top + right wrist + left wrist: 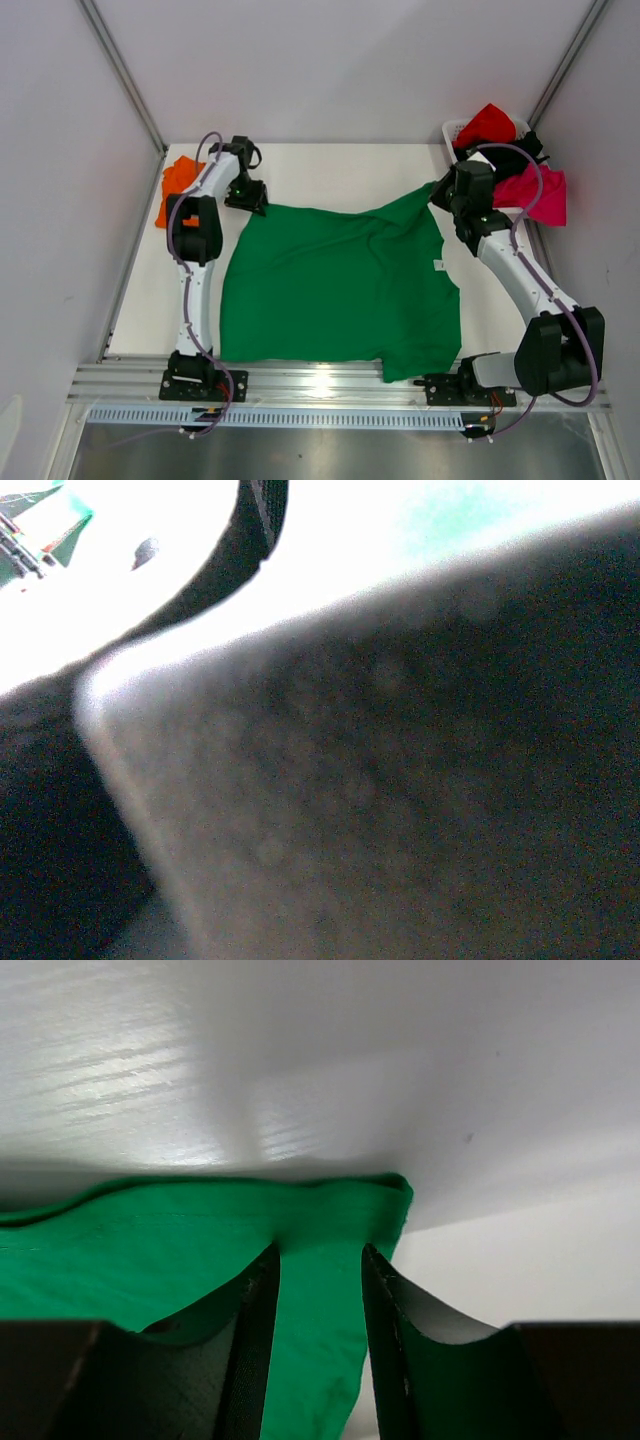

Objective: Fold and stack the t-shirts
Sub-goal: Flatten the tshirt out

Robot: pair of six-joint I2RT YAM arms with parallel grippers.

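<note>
The bright green t-shirt (340,290) lies spread flat on the white table (330,170), its hem to the left. My left gripper (250,205) stands over its far left corner. In the left wrist view the jaws (320,1260) are apart, with the green cloth (150,1250) lying loose between them. The far right corner of the shirt is drawn up into my right gripper (440,192), which is shut on it. The right wrist view is filled by a dark blur. An orange t-shirt (175,180) lies crumpled at the table's far left edge.
A white basket (452,130) at the far right corner holds a red t-shirt (487,122), a black one (522,148) and a magenta one (538,192) hanging over its side. Grey walls close in the table on three sides.
</note>
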